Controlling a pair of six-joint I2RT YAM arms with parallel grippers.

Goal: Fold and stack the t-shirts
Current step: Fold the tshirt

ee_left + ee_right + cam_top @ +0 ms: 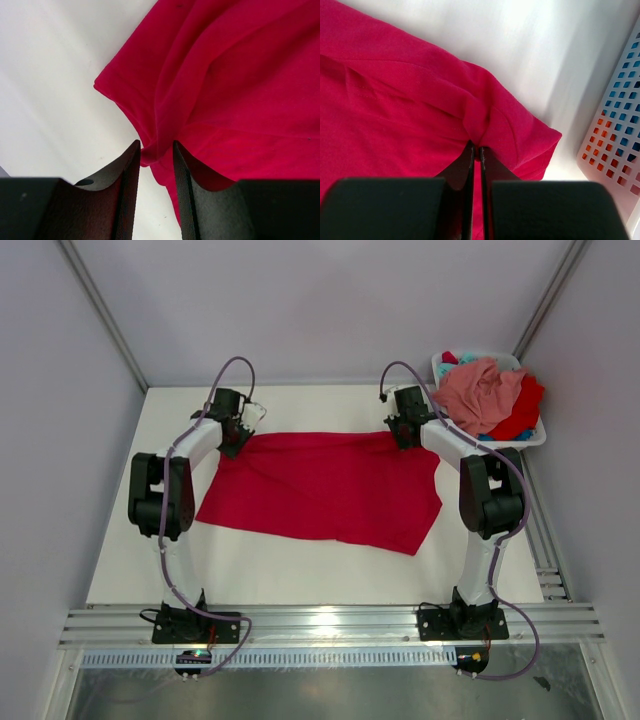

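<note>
Basket (532, 439): white, heaped with a salmon pink shirt (482, 392) over red and teal cloth (524, 412).
Red t-shirt (322, 490): spread flat, left of the basket.
Left gripper (155, 157): jaws nearly together, not yet pinching the shirt's rear corner away from the basket.
Right gripper (476, 150): clamped on the rear corner beside the basket.

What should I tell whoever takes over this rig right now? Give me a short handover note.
Left gripper: part open at the far left corner of the red t-shirt.
Right gripper: shut on its far right corner.
The red t-shirt lies spread out on the table, unfolded.
Salmon pink shirt: on top of the heap in the white basket, far right.
Done: one shirt laid out. Left: fold it, then fold and stack the rest.
</note>
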